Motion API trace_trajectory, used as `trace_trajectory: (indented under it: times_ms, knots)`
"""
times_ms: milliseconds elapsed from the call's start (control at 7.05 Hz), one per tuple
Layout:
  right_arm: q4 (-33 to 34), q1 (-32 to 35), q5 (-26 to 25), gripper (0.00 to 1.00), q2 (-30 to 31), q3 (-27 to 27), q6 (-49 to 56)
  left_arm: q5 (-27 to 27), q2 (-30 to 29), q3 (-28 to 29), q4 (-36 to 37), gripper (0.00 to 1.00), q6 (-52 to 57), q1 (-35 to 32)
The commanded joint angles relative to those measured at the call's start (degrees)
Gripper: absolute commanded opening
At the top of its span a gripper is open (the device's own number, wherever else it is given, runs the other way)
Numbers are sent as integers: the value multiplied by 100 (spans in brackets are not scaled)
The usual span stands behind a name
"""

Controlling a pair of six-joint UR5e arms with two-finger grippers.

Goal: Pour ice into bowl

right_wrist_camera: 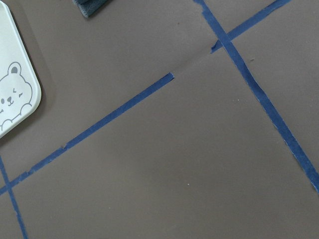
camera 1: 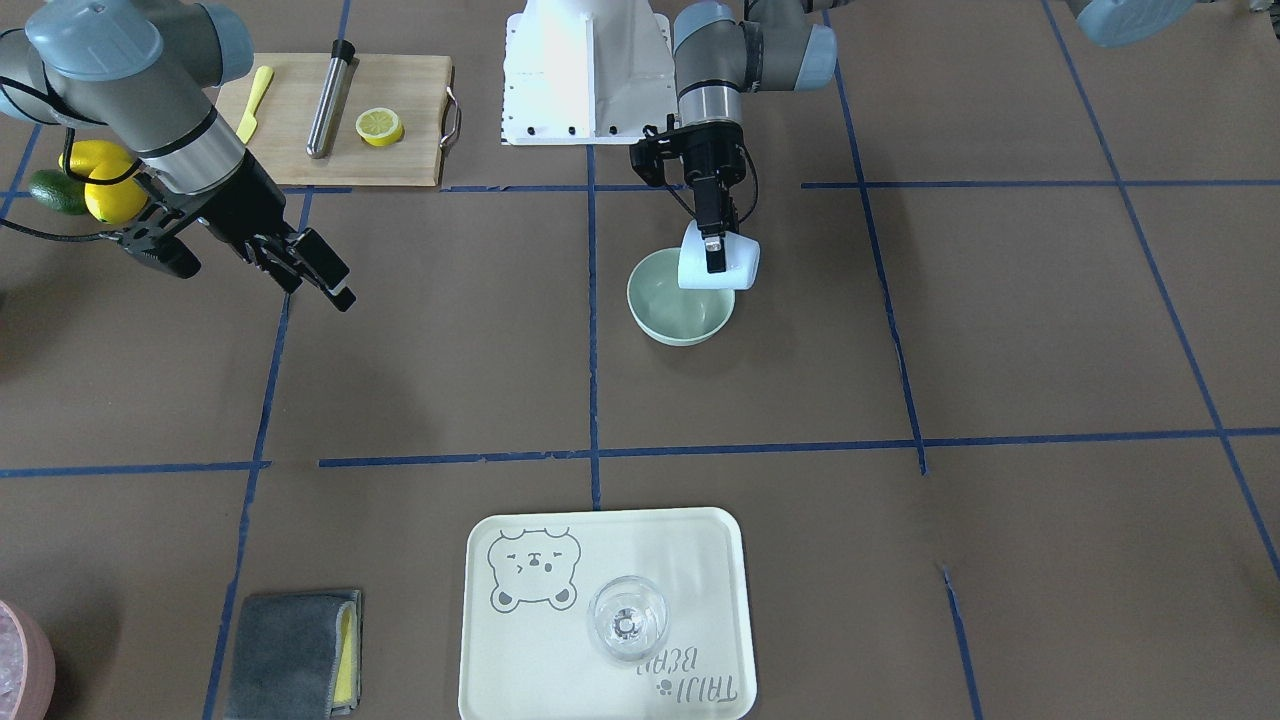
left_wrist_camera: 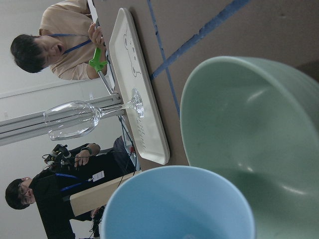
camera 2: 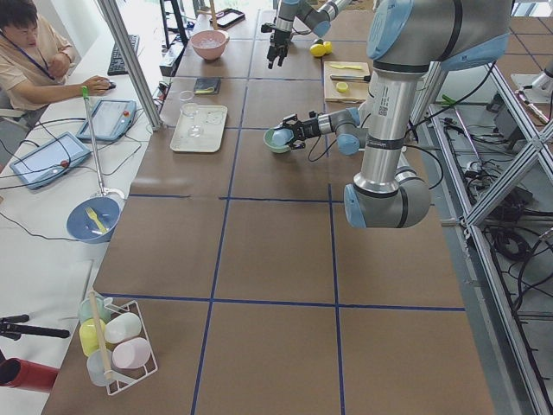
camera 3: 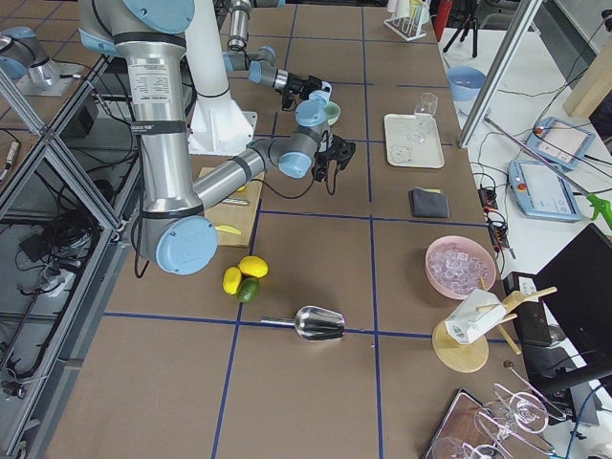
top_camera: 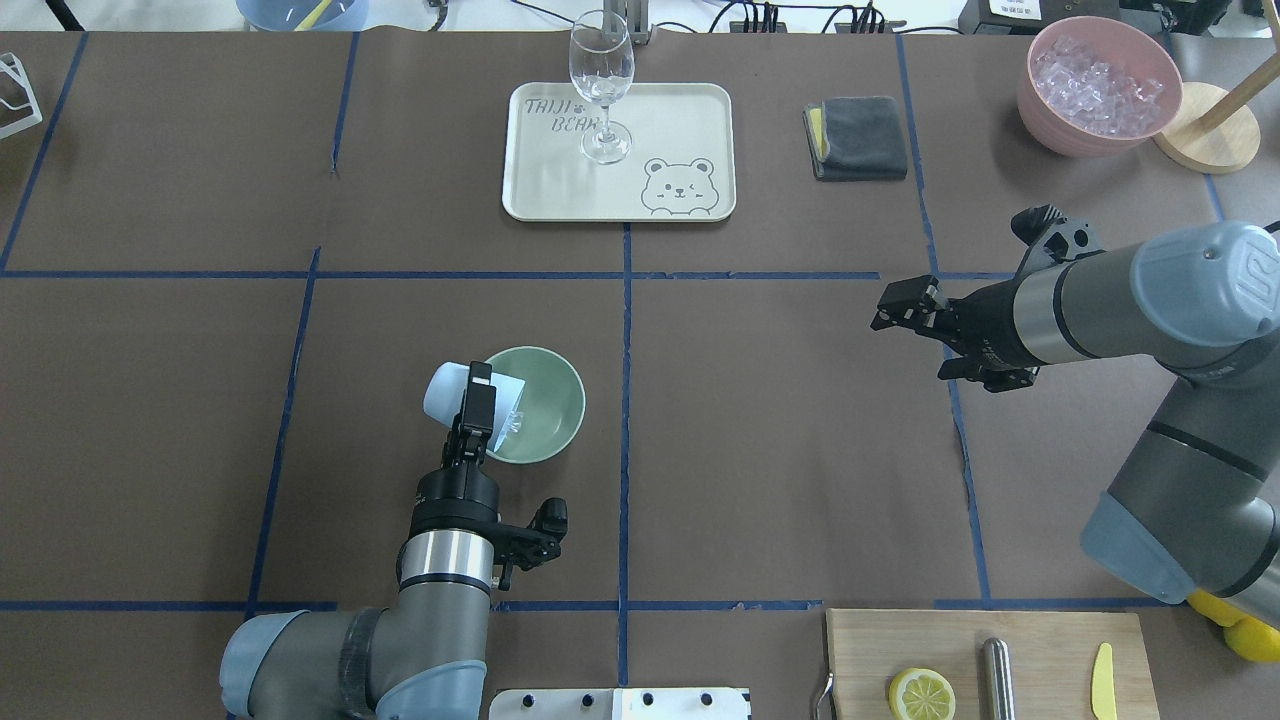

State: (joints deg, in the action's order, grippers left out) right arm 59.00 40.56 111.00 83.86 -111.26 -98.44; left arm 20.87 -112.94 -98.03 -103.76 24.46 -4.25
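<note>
The pale mint-green bowl point(top_camera: 545, 405) point(camera 1: 672, 310) point(left_wrist_camera: 249, 144) stands left of the table's centre line. My left gripper point(top_camera: 480, 388) point(camera 1: 715, 255) is shut on a light blue cup point(top_camera: 447, 390) point(camera 1: 722, 265) point(left_wrist_camera: 174, 206). The cup is tipped on its side with its mouth over the bowl's rim. A few glassy bits of ice point(top_camera: 508, 422) show at the cup's mouth in the overhead view. The part of the bowl in the left wrist view holds nothing. My right gripper point(top_camera: 900, 305) point(camera 1: 325, 272) hovers open and empty far to the right.
A cream tray point(top_camera: 690, 110) with a wine glass point(top_camera: 602, 85) lies at the far side, a grey cloth point(top_camera: 860, 138) beside it. A pink container point(top_camera: 1095, 85) sits far right. The cutting board point(top_camera: 1040, 665) holds a lemon half point(top_camera: 921, 694).
</note>
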Motion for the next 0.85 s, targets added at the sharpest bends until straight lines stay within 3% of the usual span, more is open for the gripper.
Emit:
trace_trajectory:
  times_ms: [0, 709]
  knots:
    - [-2, 5, 1, 100, -10, -1, 0, -4, -18, -110, 661, 0, 129, -14]
    - [-2, -4, -8, 100, -36, 51, 18, -4, -131, -330, 2181, 0, 244, -93]
